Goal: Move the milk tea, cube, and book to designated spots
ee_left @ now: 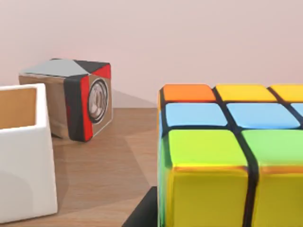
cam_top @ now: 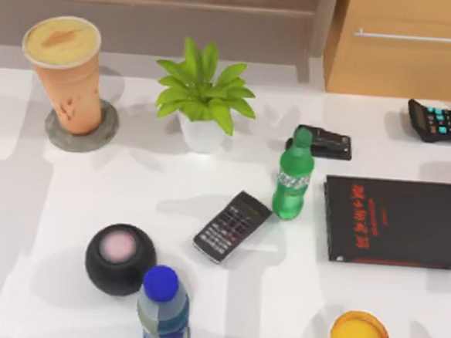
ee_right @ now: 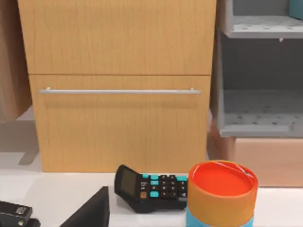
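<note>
- The milk tea (cam_top: 64,73) stands upright on a round grey coaster (cam_top: 81,127) at the far left of the white tabletop (cam_top: 69,197).
- The cube (ee_left: 232,156) looms close in the left wrist view, resting on a wooden surface (ee_left: 109,175) near a white box (ee_left: 23,151) and a small wooden block (ee_left: 71,99).
- A black book with red characters (cam_top: 396,222) lies at the right, a calculator (cam_top: 439,120) beyond it.
- A green bottle (cam_top: 293,176) stands beside another calculator (cam_top: 231,225).
- Whether either gripper is apart or together, I cannot tell.

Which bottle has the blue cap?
The clear bottle at the table's front edge, beside the black round speaker. The other bottle, mid-table, is green all over, cap included.
</note>
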Robot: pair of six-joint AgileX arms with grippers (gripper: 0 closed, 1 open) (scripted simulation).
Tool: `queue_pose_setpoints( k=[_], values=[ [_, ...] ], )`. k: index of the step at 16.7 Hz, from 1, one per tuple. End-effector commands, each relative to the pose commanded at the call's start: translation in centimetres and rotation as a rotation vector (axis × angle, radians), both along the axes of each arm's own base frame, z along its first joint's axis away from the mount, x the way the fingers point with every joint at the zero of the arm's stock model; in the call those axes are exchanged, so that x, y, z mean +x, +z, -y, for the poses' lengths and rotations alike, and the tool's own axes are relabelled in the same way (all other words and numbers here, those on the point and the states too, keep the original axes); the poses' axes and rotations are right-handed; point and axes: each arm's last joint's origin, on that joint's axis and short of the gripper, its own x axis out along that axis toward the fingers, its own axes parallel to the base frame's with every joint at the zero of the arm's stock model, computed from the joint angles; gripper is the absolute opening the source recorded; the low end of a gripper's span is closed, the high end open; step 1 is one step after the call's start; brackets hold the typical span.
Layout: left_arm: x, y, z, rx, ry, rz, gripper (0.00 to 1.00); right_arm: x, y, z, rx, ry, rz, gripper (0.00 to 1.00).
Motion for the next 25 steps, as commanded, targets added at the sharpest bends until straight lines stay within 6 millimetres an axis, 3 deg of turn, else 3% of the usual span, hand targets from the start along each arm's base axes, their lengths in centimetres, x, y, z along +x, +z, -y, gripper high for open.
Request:
queue_pose_setpoints(
  k=[5,18,25],
  values=[
    [0.16,-0.23,0.17,0.002,-0.004,-0.010,0.00,0.00,0.00,0.00,0.000,0.000,0.000,1.00],
    [0.16,-0.23,0.17,0.002,-0.004,-0.010,0.98,0.00,0.00,0.00,0.000,0.000,0.000,1.00],
    [0.16,-0.23,0.17,0.002,-0.004,-0.010,1.00,0.00,0.00,0.00,0.000,0.000,0.000,1.00]
  ],
)
